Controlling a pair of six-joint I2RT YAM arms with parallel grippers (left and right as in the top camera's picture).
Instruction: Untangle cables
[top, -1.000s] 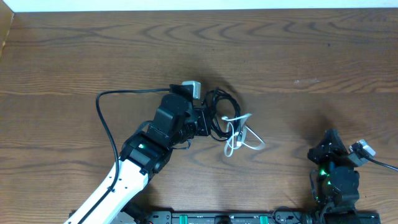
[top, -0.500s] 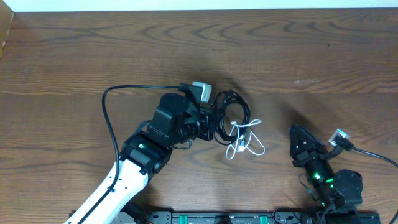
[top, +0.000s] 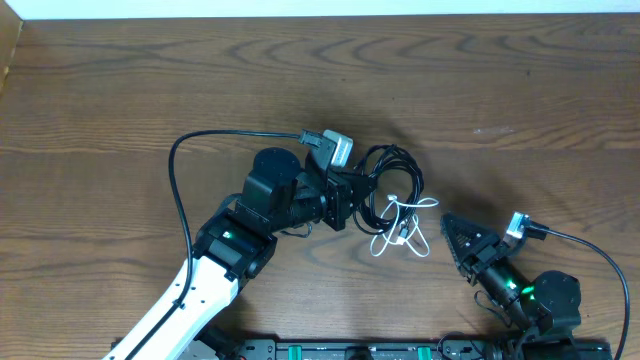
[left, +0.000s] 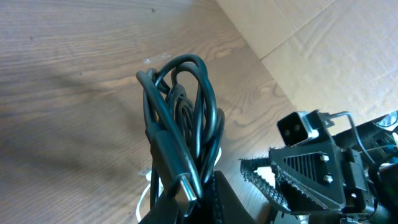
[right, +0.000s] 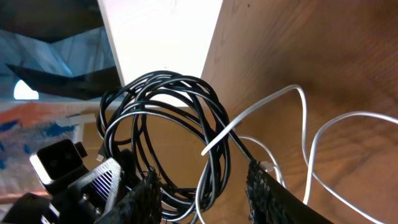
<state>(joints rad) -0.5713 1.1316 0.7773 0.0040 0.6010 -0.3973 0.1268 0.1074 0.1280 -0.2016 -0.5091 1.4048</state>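
Tangle of black cables (left: 163, 127) clamped in left gripper (top: 345, 197), jaws closed tight on the bundle. Plug end (left: 178, 167) right at that grip. Black loops standing upright and fanning out just past the left gripper, over the wooden table (top: 120, 90). White cable (top: 398, 230) in loose loops just beyond the left gripper, on the side nearer the robot, one strand crossing the black loops. Right gripper (top: 452, 242) to the right of the left gripper, pointed toward it. Near the white cable but not touching it. Fingers spread apart, gripping nothing.
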